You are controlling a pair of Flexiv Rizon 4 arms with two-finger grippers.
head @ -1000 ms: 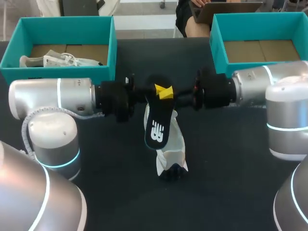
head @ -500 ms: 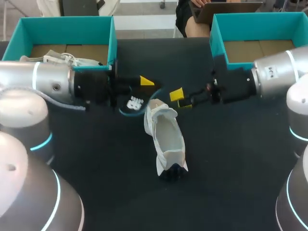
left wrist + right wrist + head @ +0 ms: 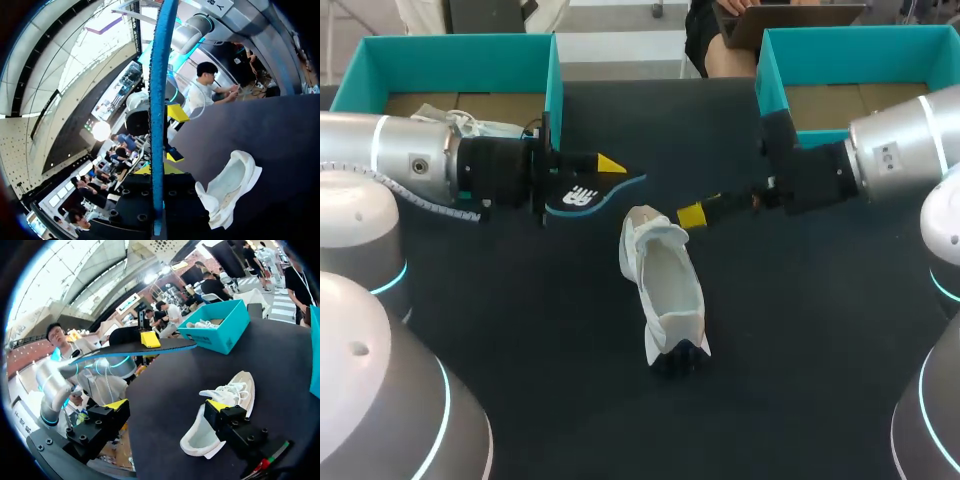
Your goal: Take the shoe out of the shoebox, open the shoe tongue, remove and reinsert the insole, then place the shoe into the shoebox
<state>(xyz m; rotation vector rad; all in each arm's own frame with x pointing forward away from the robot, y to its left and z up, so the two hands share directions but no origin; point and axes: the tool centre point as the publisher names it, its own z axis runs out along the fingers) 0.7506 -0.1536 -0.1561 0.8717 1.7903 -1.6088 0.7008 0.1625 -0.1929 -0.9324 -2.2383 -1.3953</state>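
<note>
- My left tool (image 3: 604,171) is clamped on the insole (image 3: 582,196), upper left of centre; my right tool (image 3: 692,214) is apart and empty.
- The shoe (image 3: 668,290) lies mid-frame on the surface (image 3: 800,330); I should line the insole up with its opening, with the right tool bracing it.

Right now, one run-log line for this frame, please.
left gripper: shut on insole, clear of shoe | right gripper: open, beside shoe | shoe: on table

Matt black table (image 3: 800,330), glossy silver left arm (image 3: 390,165), white shoe (image 3: 665,290) seemingly cloth.
</note>
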